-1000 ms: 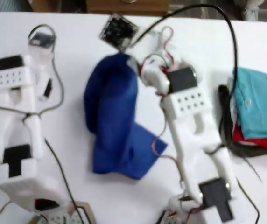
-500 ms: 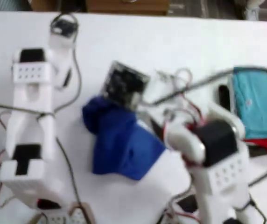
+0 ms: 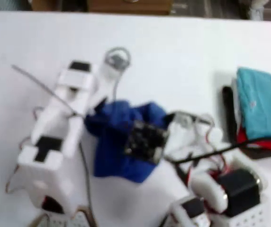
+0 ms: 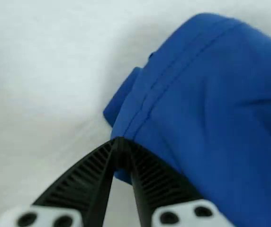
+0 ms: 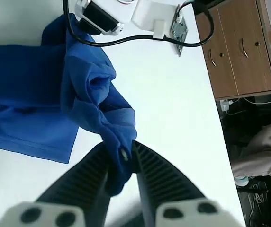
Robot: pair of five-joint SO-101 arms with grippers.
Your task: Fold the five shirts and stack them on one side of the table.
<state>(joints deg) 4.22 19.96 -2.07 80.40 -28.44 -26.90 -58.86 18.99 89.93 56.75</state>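
Left tool point(image 4: 121, 153) is pinched tight on the hem of the blue shirt point(image 3: 109, 146), and the right tool point(image 5: 122, 158) nips a bunched corner of the same cloth. It looks like a two-armed grip to draw one half across for a fold. The shirt lies crumpled between the arms in the middle of the table point(image 3: 183, 42). The folded stack point(image 3: 263, 106) sits at the edge on the right arm's side, well apart, with plenty of bare top beyond the shirt.
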